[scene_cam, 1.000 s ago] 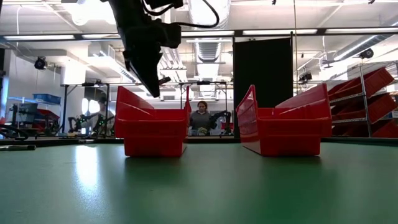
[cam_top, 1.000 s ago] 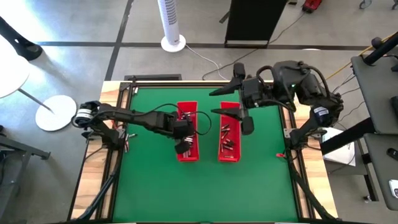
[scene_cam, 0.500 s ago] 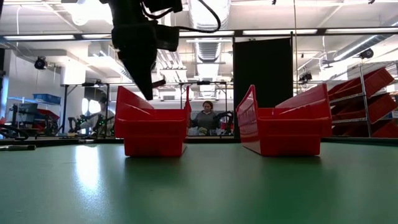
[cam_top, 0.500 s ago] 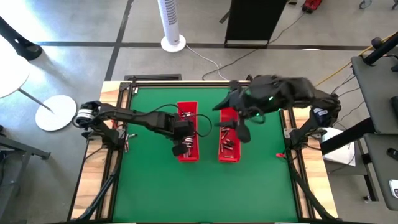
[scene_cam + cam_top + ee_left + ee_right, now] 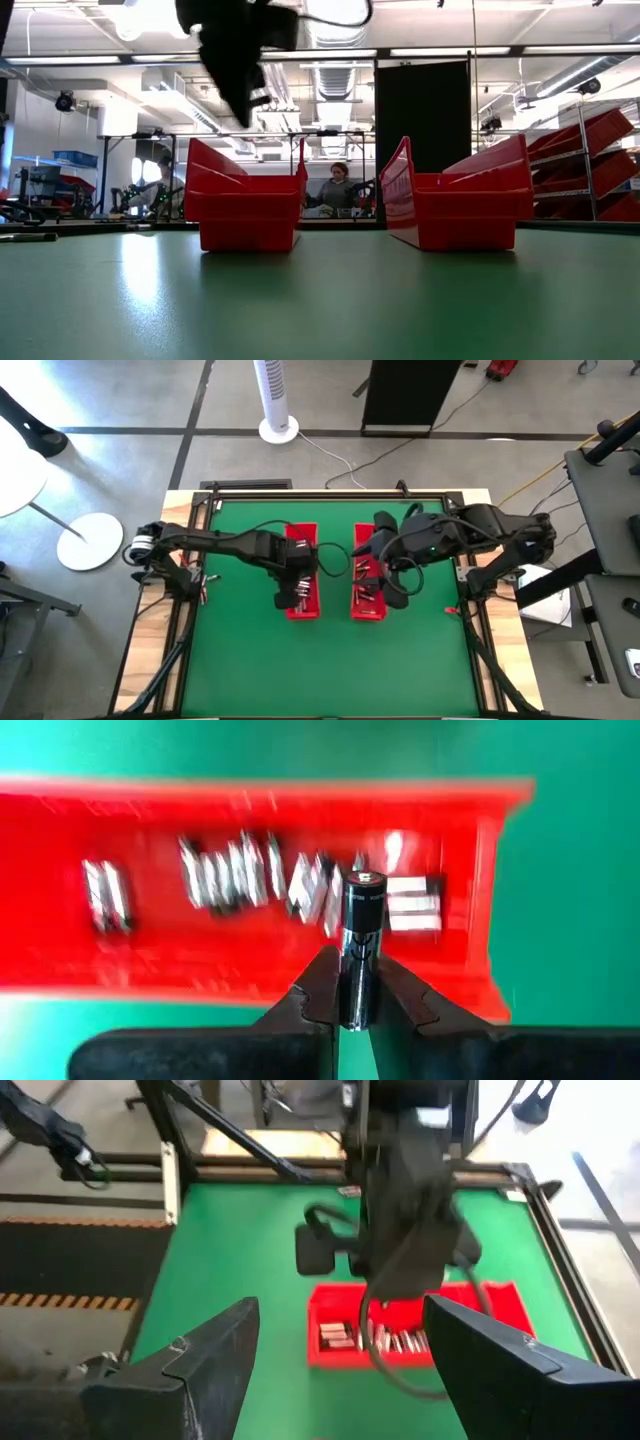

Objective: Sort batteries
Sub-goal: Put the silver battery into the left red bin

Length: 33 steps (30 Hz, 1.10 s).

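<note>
one battery [image 5: 361,945] is clamped upright between the closed fingers of the left gripper [image 5: 348,1010], which is held above the left red tray [image 5: 302,572] near the middle of the green table [image 5: 240,650]. more batteries [image 5: 260,885] are seen lying in that tray. the right gripper [image 5: 340,1365] is spread wide and empty over the right red tray [image 5: 367,603].

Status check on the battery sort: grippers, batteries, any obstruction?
Left gripper shut on one battery, above the left tray. Right gripper open, over the right tray. Loose batteries in both trays. No obstruction seen.
</note>
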Each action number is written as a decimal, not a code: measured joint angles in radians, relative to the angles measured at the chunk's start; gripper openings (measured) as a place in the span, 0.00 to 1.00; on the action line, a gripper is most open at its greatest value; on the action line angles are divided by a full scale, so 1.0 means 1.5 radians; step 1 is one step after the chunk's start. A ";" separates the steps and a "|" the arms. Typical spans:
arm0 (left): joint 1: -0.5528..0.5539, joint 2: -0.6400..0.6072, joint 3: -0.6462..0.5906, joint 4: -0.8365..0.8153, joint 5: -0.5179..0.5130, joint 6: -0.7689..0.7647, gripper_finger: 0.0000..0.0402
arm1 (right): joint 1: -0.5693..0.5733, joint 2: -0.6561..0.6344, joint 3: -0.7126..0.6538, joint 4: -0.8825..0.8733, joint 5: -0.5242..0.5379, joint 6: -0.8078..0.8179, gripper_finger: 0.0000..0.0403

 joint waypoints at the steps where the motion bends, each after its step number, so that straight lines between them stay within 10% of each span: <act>1: 0.003 0.003 0.010 0.008 -0.001 0.003 0.03 | 0.000 -0.007 -0.012 -0.002 0.007 0.003 0.69; 26: 0.029 0.223 0.019 0.067 0.018 0.031 0.03 | -0.002 -0.208 -0.288 0.012 0.052 0.050 0.77; 33: 0.028 0.233 0.019 0.070 0.014 0.021 0.20 | -0.002 -0.248 -0.288 0.011 0.067 0.038 0.81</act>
